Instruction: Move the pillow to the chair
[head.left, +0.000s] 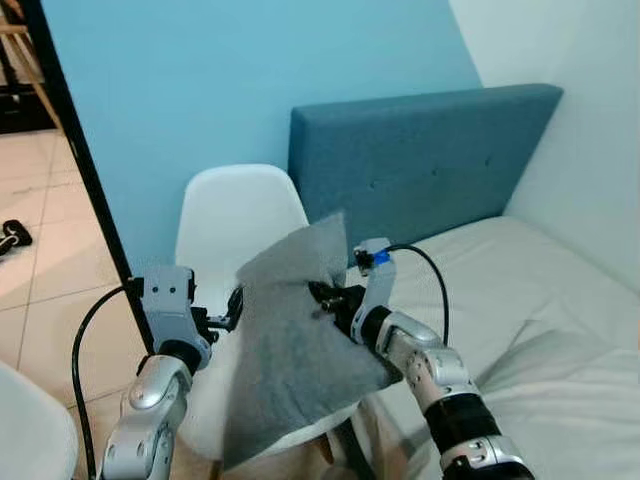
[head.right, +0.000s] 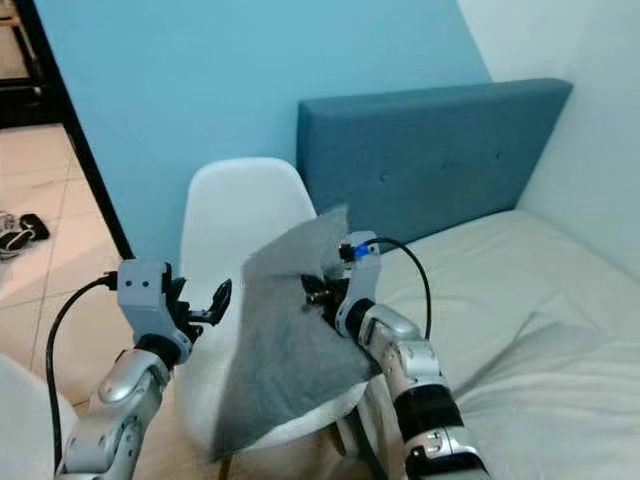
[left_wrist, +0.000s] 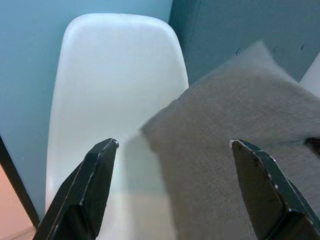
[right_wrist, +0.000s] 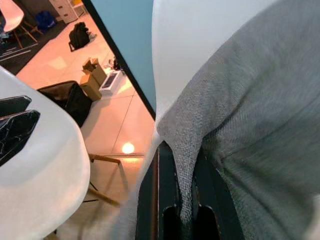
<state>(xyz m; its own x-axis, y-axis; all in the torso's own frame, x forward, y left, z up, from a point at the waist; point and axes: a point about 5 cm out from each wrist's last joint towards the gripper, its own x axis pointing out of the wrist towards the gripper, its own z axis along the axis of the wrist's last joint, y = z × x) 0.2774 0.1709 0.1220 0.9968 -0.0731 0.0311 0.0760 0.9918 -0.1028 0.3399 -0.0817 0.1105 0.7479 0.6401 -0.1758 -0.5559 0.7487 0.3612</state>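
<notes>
One soft, seemingly light grey pillow (head.left: 300, 340), sagging over the white chair (head.left: 235, 220), is pinched at a fabric fold by the right gripper (head.left: 325, 297); left gripper (left_wrist: 172, 165) gapes wide, empty, beside it.

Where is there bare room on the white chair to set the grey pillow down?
Bare: the white plastic chair backrest and the seat strip by the open left gripper. Crowded: the seat's bed side, where the grey fabric pillow hangs, pinched by the right gripper, against the blue padded headboard.
</notes>
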